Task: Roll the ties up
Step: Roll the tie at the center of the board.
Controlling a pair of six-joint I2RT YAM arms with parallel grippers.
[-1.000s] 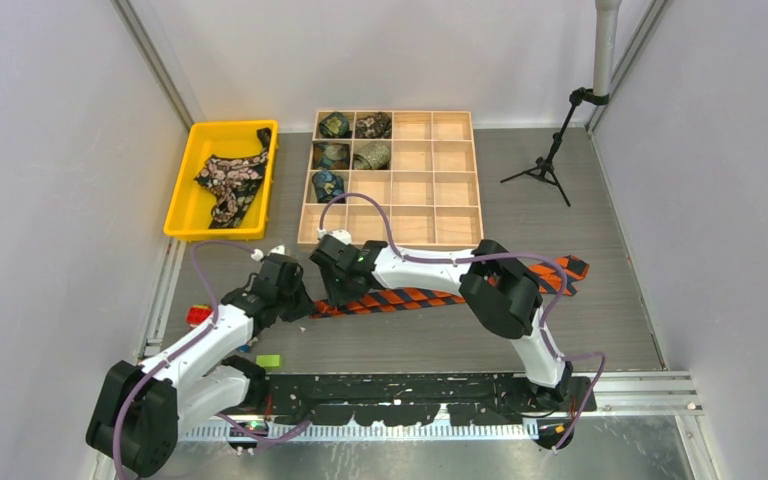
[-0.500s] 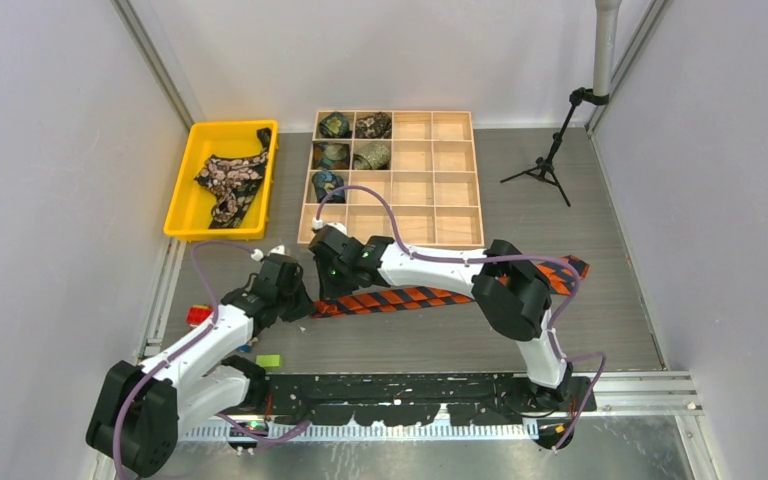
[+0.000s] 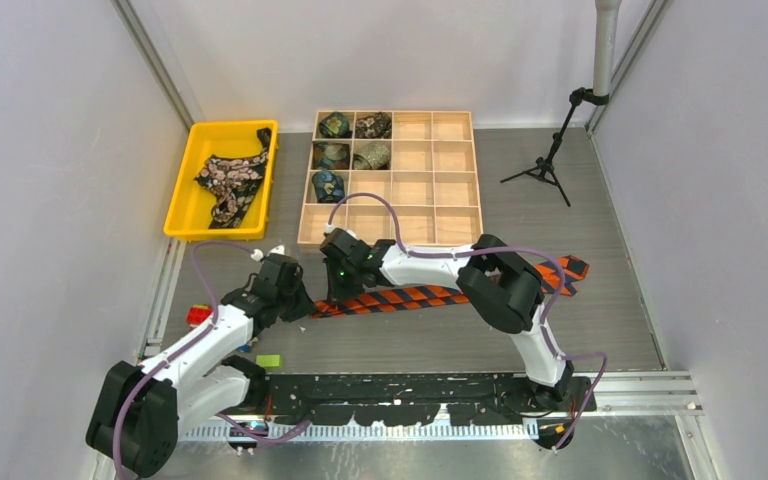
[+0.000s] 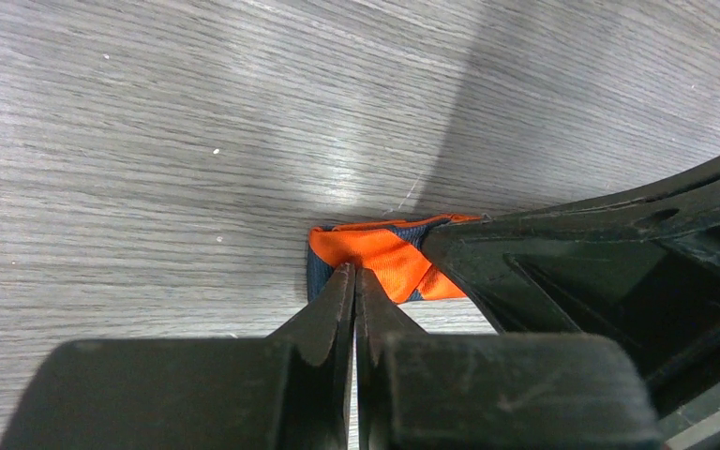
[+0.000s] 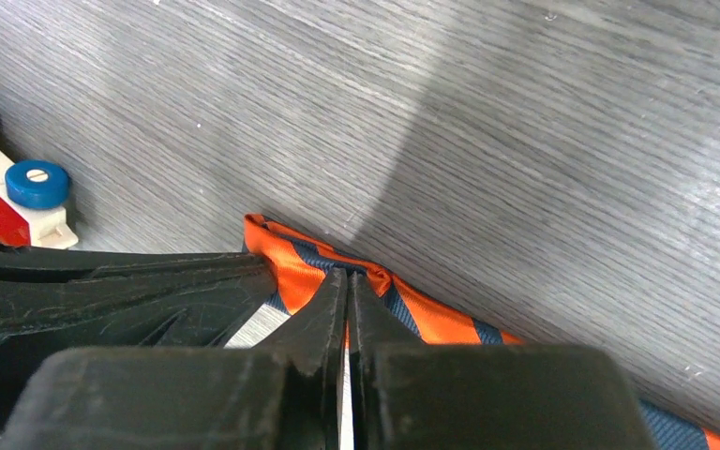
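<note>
The orange-and-black striped tie [image 3: 430, 294] lies flat across the table, its narrow end at the left. My left gripper [image 3: 305, 303] and right gripper [image 3: 335, 296] meet at that end. In the left wrist view my left gripper [image 4: 353, 273] is shut on the folded tip of the tie [image 4: 380, 255]. In the right wrist view my right gripper [image 5: 348, 278] is shut on a pinched fold of the tie [image 5: 436, 317]. The black tie with pink flowers [image 3: 230, 180] lies in the yellow bin [image 3: 184, 218]. Several small rolled ties [image 3: 336, 125] sit in the wooden tray [image 3: 430, 205].
The tray's right and front compartments hold nothing. A red block [image 3: 198, 316] and a green block [image 3: 269, 360] lie near my left arm; blue-capped toy blocks [image 5: 5, 187] show in the right wrist view. A black tripod [image 3: 545, 165] stands at the back right.
My right wrist has shifted slightly left and then back right over the tie's narrow end. The left arm and the tie have stayed in place.
</note>
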